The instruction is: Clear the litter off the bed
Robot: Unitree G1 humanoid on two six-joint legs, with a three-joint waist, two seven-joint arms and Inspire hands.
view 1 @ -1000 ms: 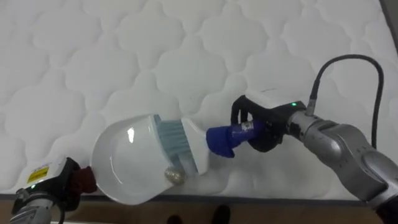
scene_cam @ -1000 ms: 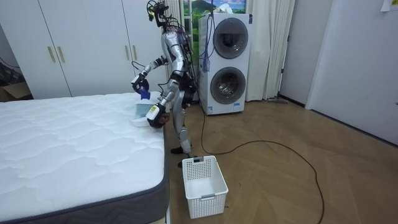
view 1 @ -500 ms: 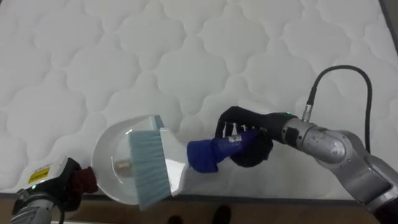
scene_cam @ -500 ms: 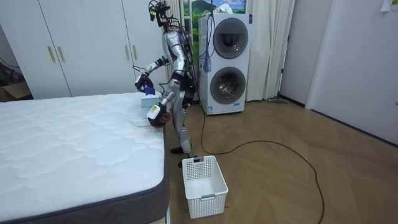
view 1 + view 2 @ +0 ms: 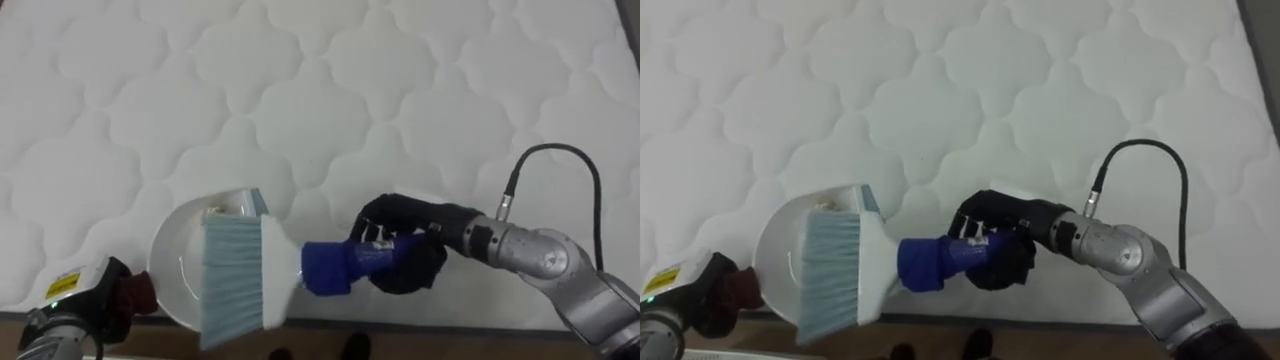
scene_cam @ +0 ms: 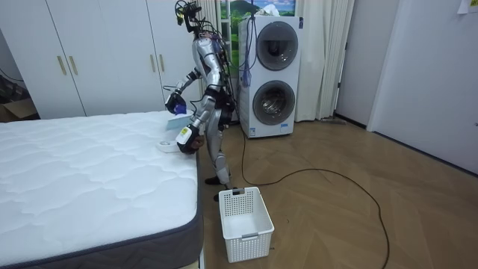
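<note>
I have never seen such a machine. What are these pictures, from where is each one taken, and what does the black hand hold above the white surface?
It is a humanoid robot with two arms, each ending in a hand. The room view comes from a camera standing in the room: the robot stands beside a mattress, and a white basket is on the floor. The two eye views come from a stereo camera on its head, looking down, so they show one scene twice. The white quilted surface is that mattress. The black right hand is closed round the blue handle of a brush, whose pale bristles lie over a white dustpan at the mattress's edge. The left hand is at the lower left, holding the dustpan by its handle.
</note>
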